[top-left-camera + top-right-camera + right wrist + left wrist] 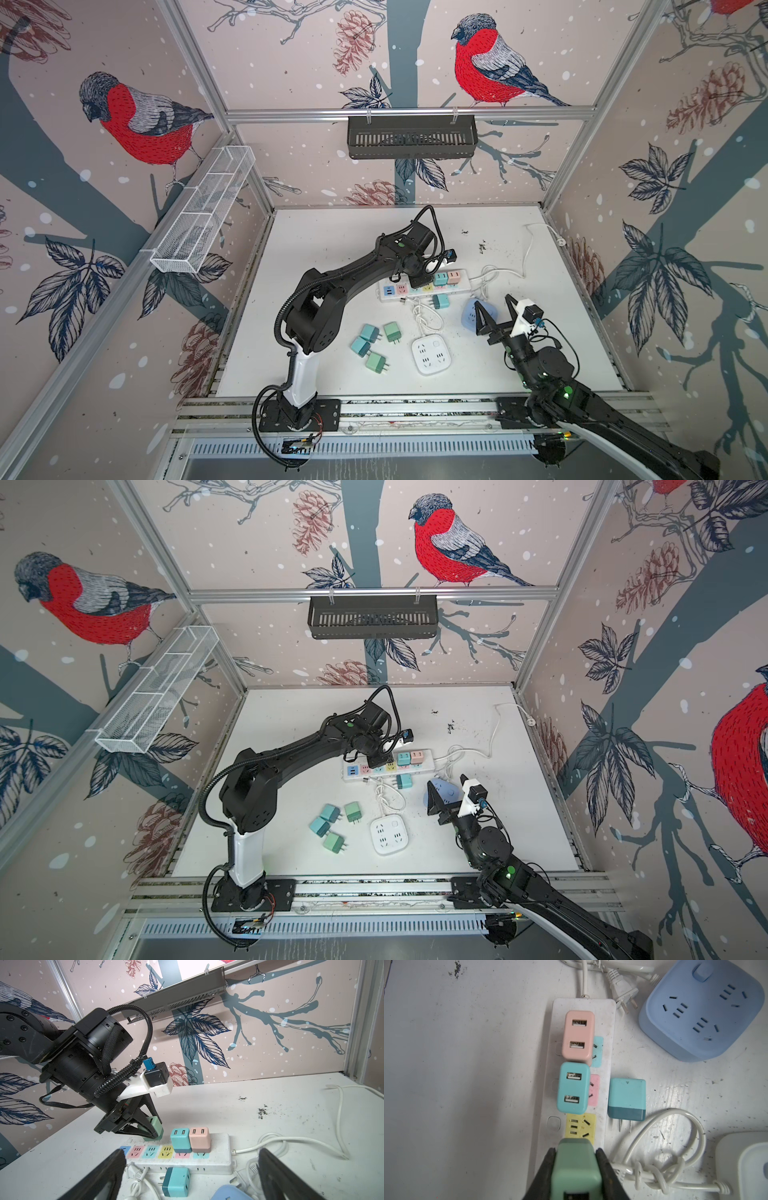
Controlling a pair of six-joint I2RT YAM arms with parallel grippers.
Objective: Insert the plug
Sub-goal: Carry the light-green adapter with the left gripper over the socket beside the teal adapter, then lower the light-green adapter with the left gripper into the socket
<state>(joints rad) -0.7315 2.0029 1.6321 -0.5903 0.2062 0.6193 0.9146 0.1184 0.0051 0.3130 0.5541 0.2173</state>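
While left tool (575, 1150) clamps green plug (576, 1169), prongs hidden beneath; right tool (493, 301) wide, empty.

Both top views look steeply down from high over the near edge, taking in the whole white tabletop (332, 232) from afar. The left wrist camera peers straight down, close, past the left tool (576, 1151) onto the long white power strip with pastel sockets (608, 1022). The right wrist camera sits low behind the right tool (192, 1152), facing across that strip, seen in every view, toward the left tool.
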